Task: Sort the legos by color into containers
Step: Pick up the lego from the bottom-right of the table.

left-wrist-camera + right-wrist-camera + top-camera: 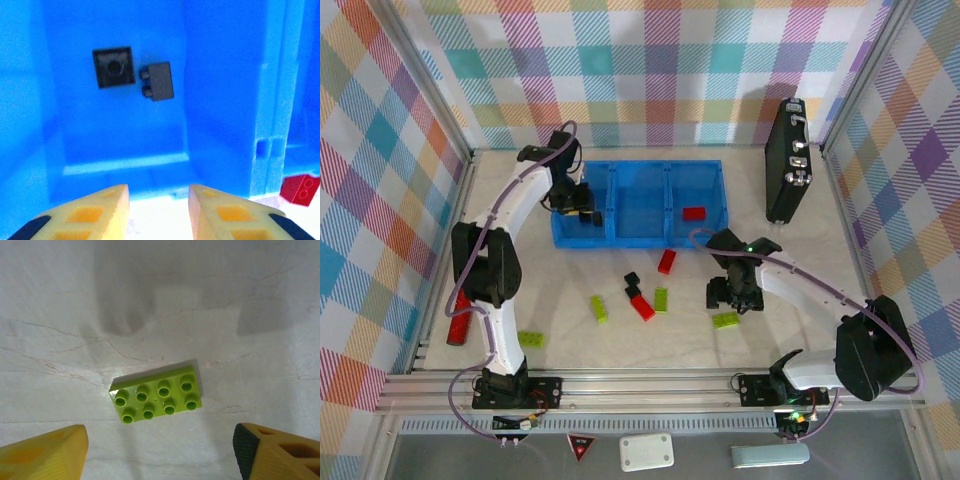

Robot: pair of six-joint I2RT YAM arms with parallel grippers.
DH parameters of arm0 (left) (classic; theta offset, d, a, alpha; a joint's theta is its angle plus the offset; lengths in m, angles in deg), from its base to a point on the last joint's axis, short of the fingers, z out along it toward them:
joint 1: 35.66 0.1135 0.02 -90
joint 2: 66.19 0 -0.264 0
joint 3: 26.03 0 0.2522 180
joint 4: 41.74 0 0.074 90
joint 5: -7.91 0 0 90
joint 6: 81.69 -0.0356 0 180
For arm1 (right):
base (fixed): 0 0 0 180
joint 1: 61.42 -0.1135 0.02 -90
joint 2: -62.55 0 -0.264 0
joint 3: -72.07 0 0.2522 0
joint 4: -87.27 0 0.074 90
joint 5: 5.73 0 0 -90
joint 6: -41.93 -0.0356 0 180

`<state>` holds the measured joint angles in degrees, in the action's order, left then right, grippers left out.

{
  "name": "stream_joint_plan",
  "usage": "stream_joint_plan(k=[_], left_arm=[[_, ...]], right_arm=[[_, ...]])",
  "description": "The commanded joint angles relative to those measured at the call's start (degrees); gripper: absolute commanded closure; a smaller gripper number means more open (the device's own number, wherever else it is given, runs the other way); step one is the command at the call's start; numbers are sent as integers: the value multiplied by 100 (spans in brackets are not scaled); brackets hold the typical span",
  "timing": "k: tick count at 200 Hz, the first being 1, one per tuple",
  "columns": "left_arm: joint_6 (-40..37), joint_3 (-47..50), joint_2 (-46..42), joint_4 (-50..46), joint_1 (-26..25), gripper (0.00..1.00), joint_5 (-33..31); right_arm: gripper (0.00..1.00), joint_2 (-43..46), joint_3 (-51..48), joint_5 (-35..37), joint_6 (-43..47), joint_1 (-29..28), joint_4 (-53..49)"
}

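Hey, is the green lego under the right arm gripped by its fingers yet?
No, the green lego lies studs-up on the table, with the right fingers spread wide and clear of it.

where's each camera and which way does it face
top external: above, behind the arms, looking down on the blue tray; both arms show
left wrist: over the tray, facing down at two black legos; left gripper at bottom
right wrist: facing down at a green lego; right gripper at bottom
shared: top external also shows that lego
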<state>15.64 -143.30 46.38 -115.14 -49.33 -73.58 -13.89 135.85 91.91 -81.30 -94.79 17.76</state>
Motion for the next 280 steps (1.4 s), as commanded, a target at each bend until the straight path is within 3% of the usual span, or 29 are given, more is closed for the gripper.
stream_joint_plan(k=[1,80,138,208,280], left_arm=[[-269,488,-468,118,58,63,-60],[-545,1607,-875,947,60,64,-111],[-579,1695,-706,1079,66,64,142],[-602,1702,-706,1068,67,64,142],[-579,1669,-663,1044,66,65,152]], right_arm=[[22,-137,-128,-198,17,-36,153],[22,-666,-310,-404,16,-99,512],[22,-1089,-405,-412,-119,-168,678],[23,-1364,-244,-377,-421,-659,557],[32,-1268,-101,-351,-744,-924,423]])
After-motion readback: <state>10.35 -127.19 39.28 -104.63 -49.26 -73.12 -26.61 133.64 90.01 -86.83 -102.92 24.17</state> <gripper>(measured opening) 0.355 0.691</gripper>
